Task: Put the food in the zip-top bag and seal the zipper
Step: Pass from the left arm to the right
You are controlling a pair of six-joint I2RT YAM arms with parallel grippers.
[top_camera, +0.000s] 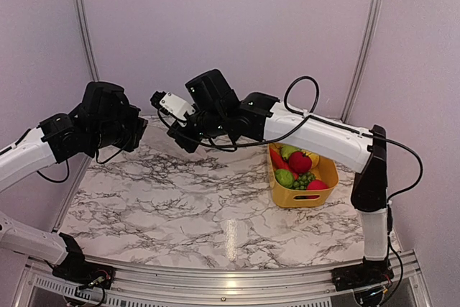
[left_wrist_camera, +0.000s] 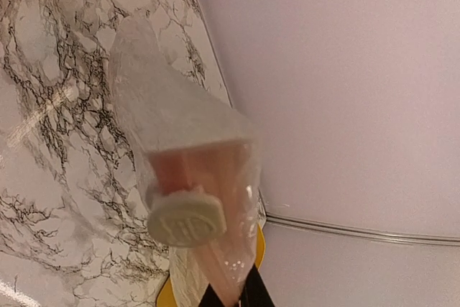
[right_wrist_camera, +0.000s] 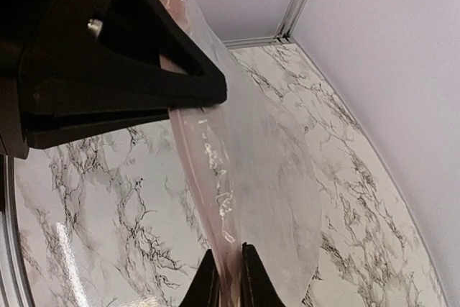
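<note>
The clear zip-top bag (right_wrist_camera: 273, 170) hangs in the air between my two grippers, above the back left of the table. My right gripper (right_wrist_camera: 230, 282) is shut on the bag's pale pink zipper (right_wrist_camera: 195, 170). My left gripper (left_wrist_camera: 231, 298) is shut on the same strip (left_wrist_camera: 208, 177), with a round white slider (left_wrist_camera: 185, 221) just beyond its jaws. In the top view the left gripper (top_camera: 140, 129) and the right gripper (top_camera: 181, 136) nearly meet, and the bag hardly shows. The food (top_camera: 298, 165) lies in the yellow basket (top_camera: 305, 199) on the right.
The marble table (top_camera: 180, 199) spreads below the raised arms. A lilac wall with metal rails (top_camera: 363, 41) stands close behind. The left arm's black wrist (right_wrist_camera: 108, 70) fills the right wrist view's upper left. A yellow edge (left_wrist_camera: 167, 294) shows behind the bag.
</note>
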